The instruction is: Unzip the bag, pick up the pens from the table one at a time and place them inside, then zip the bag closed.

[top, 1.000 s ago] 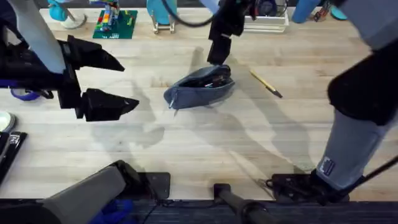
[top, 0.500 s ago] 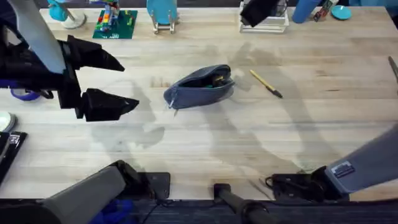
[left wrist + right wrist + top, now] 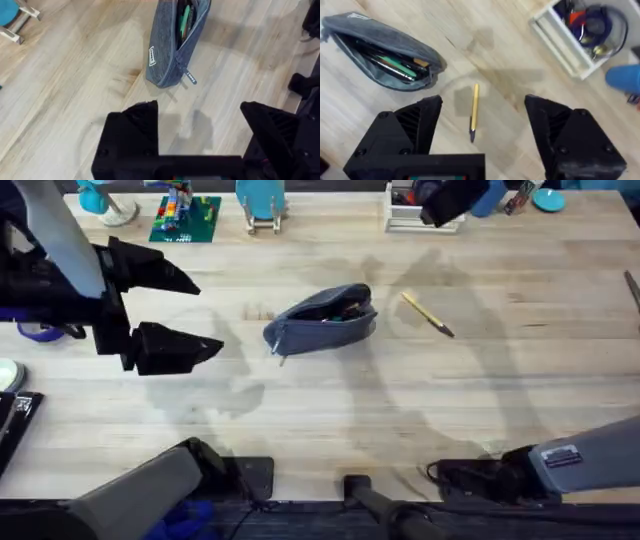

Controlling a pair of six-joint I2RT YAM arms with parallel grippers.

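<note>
Pen pickup in hand, bag (image 3: 322, 318) unzipped mid-tabletop.
I had the right gripper (image 3: 482, 131) spread wide above the yellow pen (image 3: 428, 314) beside the bag, needing descent; the left gripper (image 3: 205, 313) hung open toward the left edge.

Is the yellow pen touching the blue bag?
Apart. The overhead view shows bare table between the yellow pen and the bag.
</note>
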